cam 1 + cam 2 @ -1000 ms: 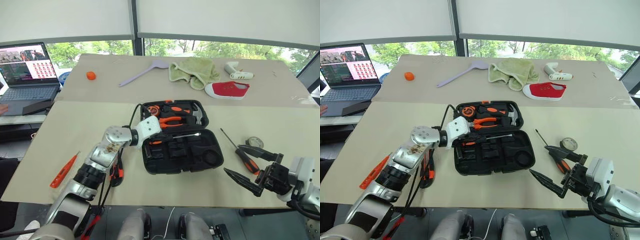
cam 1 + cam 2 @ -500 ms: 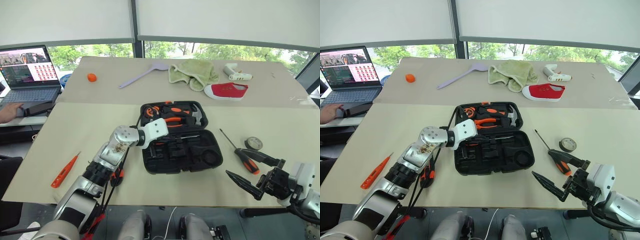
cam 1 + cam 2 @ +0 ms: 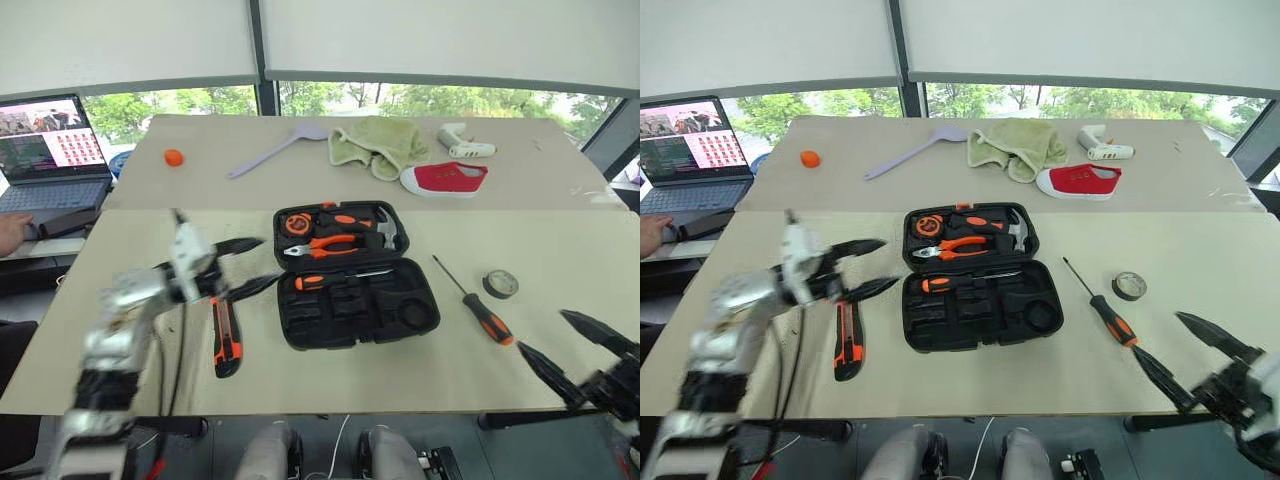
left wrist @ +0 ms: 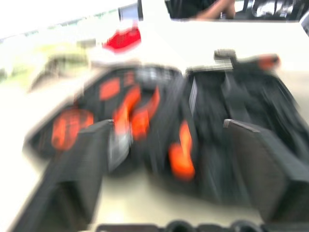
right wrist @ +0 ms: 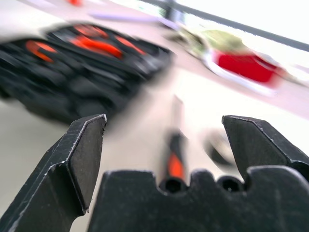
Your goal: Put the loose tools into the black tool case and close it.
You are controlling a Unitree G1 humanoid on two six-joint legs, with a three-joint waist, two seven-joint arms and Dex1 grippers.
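Case [image 3: 355, 300] of black moulded plastic lies open and flat in the middle of the beige table [image 3: 560, 250] in front of me, its lid half on the far side. In the lid sit orange-handled pliers [image 3: 325, 245], a hammer [image 3: 390, 230] and an orange tape measure [image 3: 295, 222]. One screwdriver with a black-orange handle [image 3: 335, 280] lies across the near half, just below the hinge; the other recesses there look dark and I cannot tell what they hold.

My left gripper [image 3: 248, 265] hangs above the table just left of the case, its two black fingers spread wide and holding nothing, pointing toward the case. Below it, on the table beside the case's left edge, lies the orange-black utility knife [image 3: 225, 335], lengthwise toward me and apart from my fingers.

My right gripper [image 3: 565, 345] is at the near right edge of the table, well apart from the case, its fingers also wide apart and empty. Between it and the case lies the second long-shafted screwdriver with a black-orange handle [image 3: 472, 300], shaft pointing away from me, and just beyond that the small black tape roll [image 3: 500, 284], flat on the table.

Farther back are a lilac spatula [image 3: 270, 150], a crumpled green cloth [image 3: 375, 145], a red shoe [image 3: 445, 178], a white tool [image 3: 462, 145] and a small orange ball [image 3: 173, 157]. A dark laptop [image 3: 45, 150] stands open off to the far left, with a person's hand [image 3: 10, 232] beside it.
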